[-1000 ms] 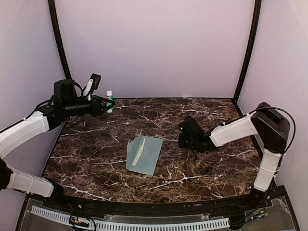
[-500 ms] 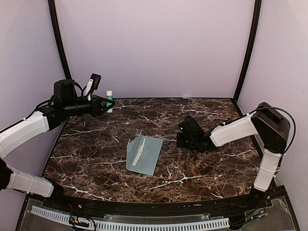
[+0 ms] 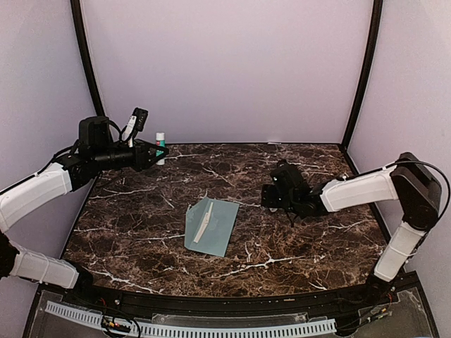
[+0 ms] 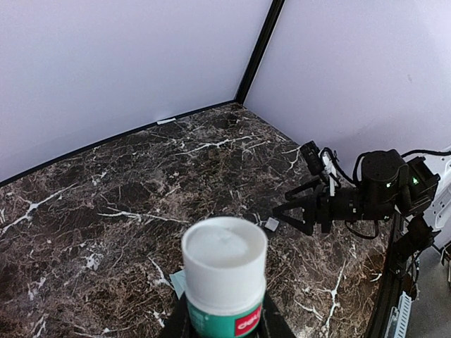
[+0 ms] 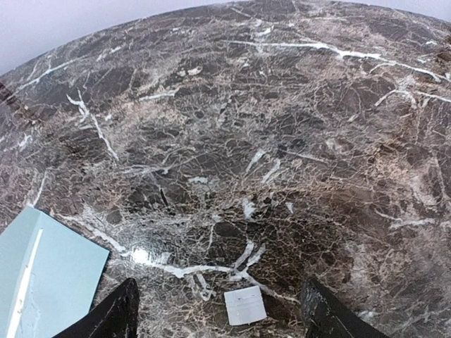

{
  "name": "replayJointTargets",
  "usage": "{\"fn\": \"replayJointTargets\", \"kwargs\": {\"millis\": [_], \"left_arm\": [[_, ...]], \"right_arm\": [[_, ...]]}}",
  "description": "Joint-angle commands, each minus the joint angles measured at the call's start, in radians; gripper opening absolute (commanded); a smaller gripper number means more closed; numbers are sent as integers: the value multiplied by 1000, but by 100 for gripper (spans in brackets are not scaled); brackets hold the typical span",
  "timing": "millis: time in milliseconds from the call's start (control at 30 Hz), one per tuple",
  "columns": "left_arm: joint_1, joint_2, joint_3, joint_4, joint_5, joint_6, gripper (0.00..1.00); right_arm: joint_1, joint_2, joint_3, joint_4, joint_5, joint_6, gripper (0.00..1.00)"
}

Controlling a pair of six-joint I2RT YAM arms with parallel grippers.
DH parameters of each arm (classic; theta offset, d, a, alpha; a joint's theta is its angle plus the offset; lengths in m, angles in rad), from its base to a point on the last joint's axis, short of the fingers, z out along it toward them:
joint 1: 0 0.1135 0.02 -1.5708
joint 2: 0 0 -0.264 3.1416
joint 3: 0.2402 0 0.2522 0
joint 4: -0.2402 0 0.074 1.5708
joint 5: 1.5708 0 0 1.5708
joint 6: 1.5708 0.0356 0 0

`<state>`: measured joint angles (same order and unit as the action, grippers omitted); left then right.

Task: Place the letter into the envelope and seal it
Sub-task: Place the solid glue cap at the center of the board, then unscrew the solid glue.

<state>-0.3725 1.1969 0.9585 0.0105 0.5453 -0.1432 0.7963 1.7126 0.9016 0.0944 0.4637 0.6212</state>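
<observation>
Teal envelope (image 3: 217, 229) sits on the desk (image 3: 127, 232) with the cream letter (image 3: 202, 225) showing on it, the right claw (image 3: 266, 199) (wide open) backs off a bit, and the left claw (image 3: 155, 151) grips the glue stick (image 4: 224, 271), so sealing looks next.

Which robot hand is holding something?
The left gripper: it grips a white-capped glue stick. The right gripper is open, holding nothing.

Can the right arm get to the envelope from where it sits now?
Probably yes. The right gripper hangs open and empty just to the right of the envelope, and nothing stands on the table between them.
</observation>
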Motion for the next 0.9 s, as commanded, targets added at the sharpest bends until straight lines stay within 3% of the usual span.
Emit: {"fn": "replayJointTargets", "kwargs": {"millis": [0, 233, 333, 433, 600, 700, 867], "left_arm": [[-2, -25, -15, 28, 10, 1, 0], [-2, -50, -38, 151, 120, -102, 0], [-5, -78, -67, 294, 141, -241, 0], [-38, -104, -91, 429, 104, -393, 0], [-191, -101, -85, 592, -81, -454, 0], [-283, -57, -72, 675, -112, -468, 0], [-339, 6, -37, 710, -116, -497, 0]], "right_arm": [[-8, -124, -34, 24, -2, -29, 77], [-7, -352, -80, 112, -170, -139, 78], [7, -452, -101, 207, -359, -200, 77], [59, -524, -105, 296, -449, -229, 78], [130, -487, 3, 301, -536, -238, 76], [176, -407, 75, 316, -619, -240, 73], [228, -307, 179, 320, -683, -231, 68]]}}
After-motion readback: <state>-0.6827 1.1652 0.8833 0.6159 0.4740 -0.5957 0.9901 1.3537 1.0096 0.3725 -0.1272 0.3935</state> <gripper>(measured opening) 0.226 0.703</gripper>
